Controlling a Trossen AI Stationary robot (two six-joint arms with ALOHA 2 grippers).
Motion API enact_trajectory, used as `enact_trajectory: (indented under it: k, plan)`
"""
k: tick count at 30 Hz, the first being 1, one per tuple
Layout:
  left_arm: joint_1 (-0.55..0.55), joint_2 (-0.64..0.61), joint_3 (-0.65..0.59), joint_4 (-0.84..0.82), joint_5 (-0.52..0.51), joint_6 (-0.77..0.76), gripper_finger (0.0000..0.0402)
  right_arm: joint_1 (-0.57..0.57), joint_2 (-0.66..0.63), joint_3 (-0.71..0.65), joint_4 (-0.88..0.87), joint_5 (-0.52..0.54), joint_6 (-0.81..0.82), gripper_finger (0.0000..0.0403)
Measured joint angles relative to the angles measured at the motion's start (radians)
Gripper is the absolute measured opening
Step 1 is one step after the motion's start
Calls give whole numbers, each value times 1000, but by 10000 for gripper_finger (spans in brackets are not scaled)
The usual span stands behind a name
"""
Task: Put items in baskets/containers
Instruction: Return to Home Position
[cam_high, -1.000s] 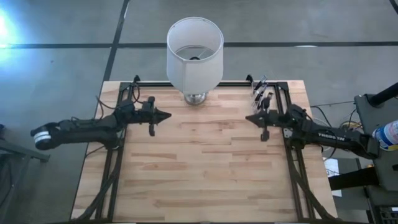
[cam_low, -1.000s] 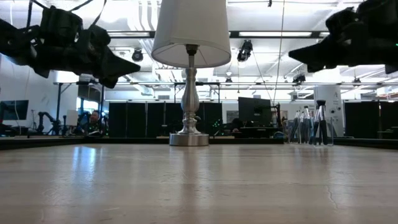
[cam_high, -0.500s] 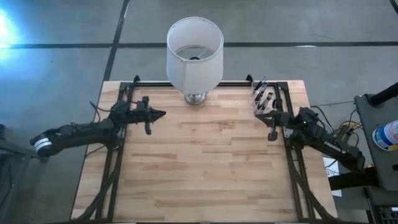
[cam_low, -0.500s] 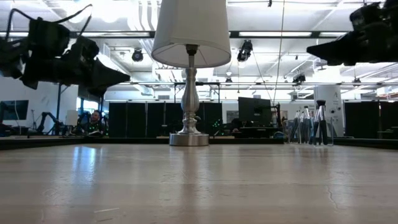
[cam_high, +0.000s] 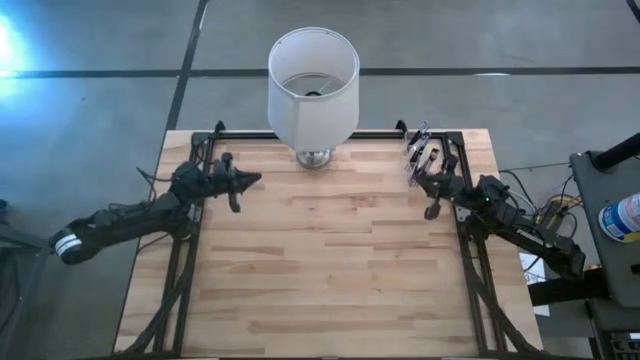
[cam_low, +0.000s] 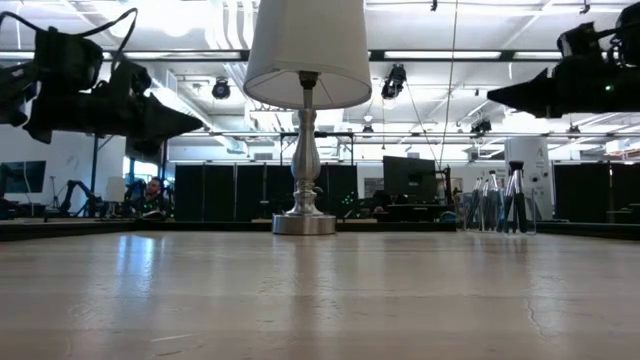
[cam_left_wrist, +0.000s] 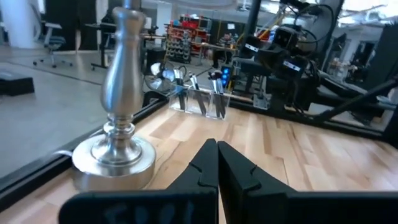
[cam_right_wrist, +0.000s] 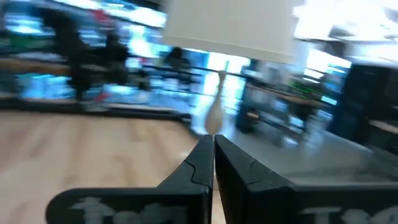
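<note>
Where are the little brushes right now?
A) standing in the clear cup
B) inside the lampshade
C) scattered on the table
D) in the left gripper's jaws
A: the brushes stand bunched in the clear cup near the far right corner of the table.

A robotics lab in a big open hall: a wooden worktable (cam_high: 330, 270) in a black frame on grey concrete floor (cam_high: 90, 100), under exposed ceiling pipes (cam_low: 235, 25) and strip lights (cam_low: 415, 55), with dark monitors (cam_low: 406, 176) behind.
</note>
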Motion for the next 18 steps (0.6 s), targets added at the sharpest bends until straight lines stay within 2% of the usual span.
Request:
enact_trajectory:
  k: [3,9,15,18]
  plan:
    - [22,-25,0,-12,-5,-28,0,2,0,0,16,155,25,8]
    - [95,-102,-1,-58,-5,-63,0,3,0,0,73,313,0,8]
    - [187,-253,-1,-324,-11,-80,0,3,0,0,61,372,-15,8]
    - [209,-343,-1,-400,-48,-47,0,3,0,0,57,432,1,8]
